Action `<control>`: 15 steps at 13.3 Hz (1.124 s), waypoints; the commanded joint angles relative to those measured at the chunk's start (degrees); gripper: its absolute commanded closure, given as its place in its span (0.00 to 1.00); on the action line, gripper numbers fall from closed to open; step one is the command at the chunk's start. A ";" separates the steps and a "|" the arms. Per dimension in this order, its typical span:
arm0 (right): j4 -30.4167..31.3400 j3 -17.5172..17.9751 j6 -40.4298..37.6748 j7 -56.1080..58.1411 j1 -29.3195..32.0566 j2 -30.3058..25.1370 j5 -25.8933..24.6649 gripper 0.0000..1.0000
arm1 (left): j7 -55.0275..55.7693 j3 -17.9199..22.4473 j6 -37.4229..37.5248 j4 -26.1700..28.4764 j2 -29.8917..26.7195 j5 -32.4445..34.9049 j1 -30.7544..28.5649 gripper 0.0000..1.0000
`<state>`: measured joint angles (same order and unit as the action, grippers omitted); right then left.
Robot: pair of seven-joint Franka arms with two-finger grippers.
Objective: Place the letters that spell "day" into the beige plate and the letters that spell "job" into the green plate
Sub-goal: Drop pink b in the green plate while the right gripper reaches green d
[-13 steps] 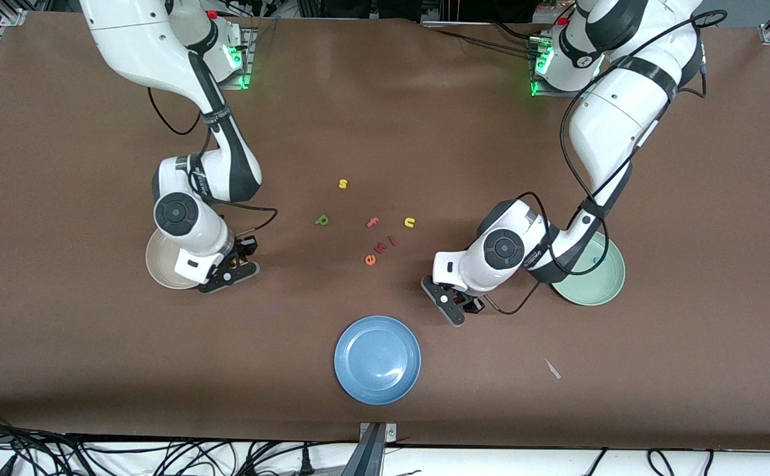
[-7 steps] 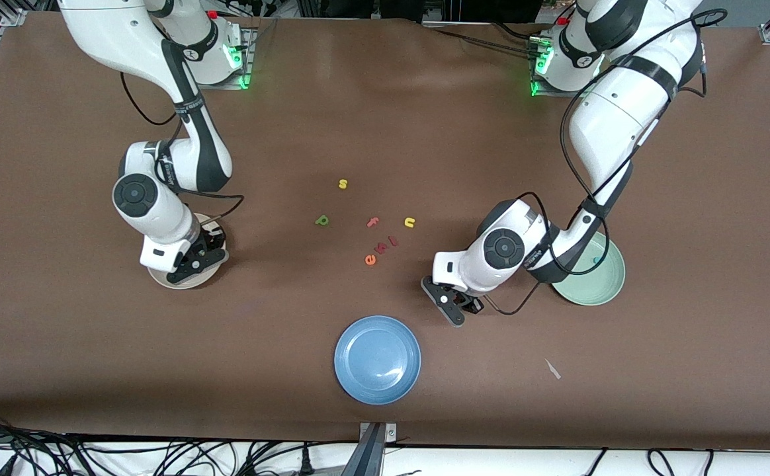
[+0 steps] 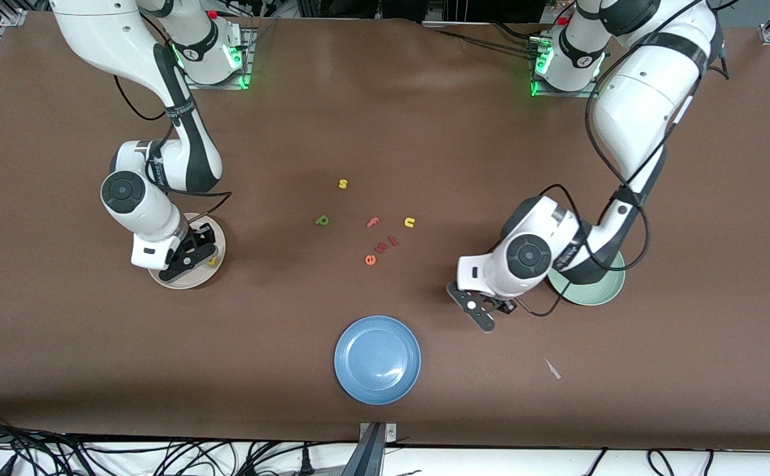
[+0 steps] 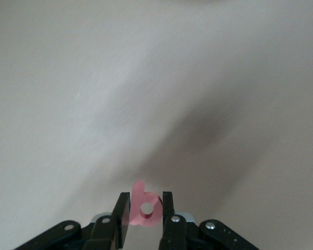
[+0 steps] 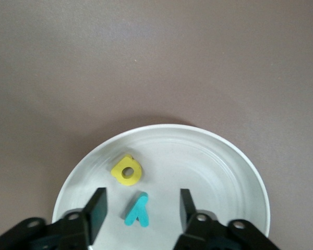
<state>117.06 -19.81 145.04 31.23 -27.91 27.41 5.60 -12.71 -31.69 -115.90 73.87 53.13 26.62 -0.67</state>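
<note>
Salmon-pink b sits clamped in the left end effector above the worktop; right end effector, fingers apart, hangs over the beige plate holding yellow a and teal y

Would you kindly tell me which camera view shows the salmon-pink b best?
The left wrist view: the salmon-pink b sits large and unobstructed between the left gripper jaws, which are closed on it. The front view hides it under the left arm's wrist, and the right wrist view does not show it.
</note>
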 commanded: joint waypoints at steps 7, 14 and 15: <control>1.41 8.37 -2.39 -25.21 0.05 -3.15 0.91 0.00 | -8.82 -3.02 9.11 7.58 -7.50 -0.17 -12.68 0.92; 1.15 15.94 -0.55 -50.70 -0.65 -2.71 0.91 0.00 | -10.13 -3.29 0.95 21.12 -12.69 2.56 -20.68 0.91; 1.15 16.21 0.24 -53.96 -1.43 -2.45 0.82 0.00 | -11.18 -3.29 -1.33 22.70 -12.96 2.56 -21.13 0.91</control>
<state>117.06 -4.56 143.83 -17.08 -28.63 25.87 5.86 -22.05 -34.47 -113.31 90.79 43.27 27.45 -19.77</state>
